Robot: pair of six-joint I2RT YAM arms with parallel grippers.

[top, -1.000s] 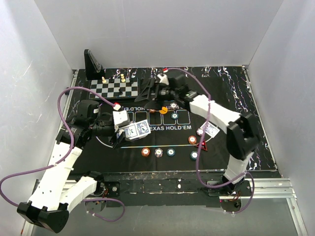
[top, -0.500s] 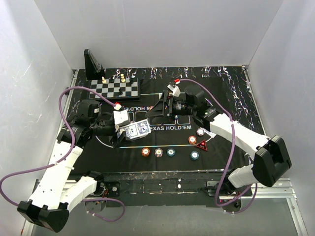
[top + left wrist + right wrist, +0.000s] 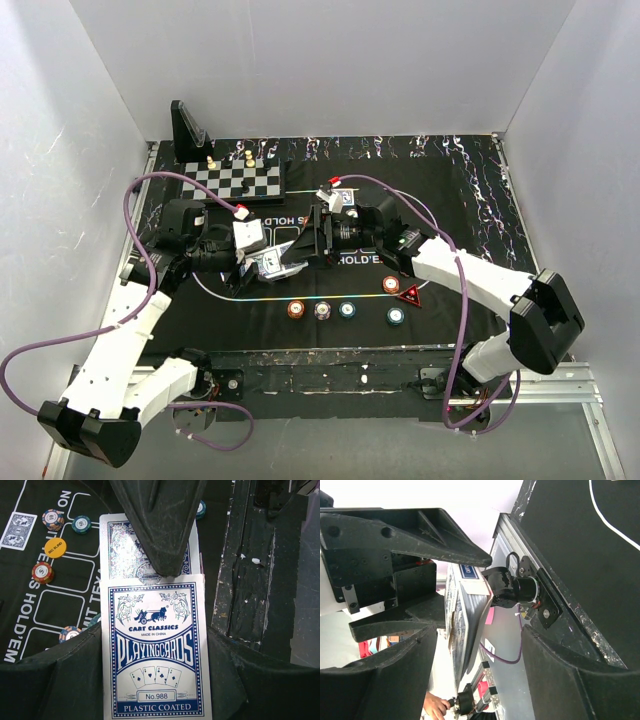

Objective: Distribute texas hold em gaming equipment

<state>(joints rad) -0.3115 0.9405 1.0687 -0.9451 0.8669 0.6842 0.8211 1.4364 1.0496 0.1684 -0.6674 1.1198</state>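
While your left pincer [image 3: 258,262] clenches the card box [image 3: 154,650], your released right pincer [image 3: 480,635] flanks the top card [image 3: 116,550], which you probably need to pinch and draw out next.

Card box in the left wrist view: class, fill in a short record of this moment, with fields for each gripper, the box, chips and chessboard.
left gripper: shut on the card box
right gripper: open, fingers either side of the box's open end
playing card: sticking partly out of the box
poker chips: three in a row, on the near side of the box
red triangular marker: right of that row
chessboard: far left, apart from both grippers
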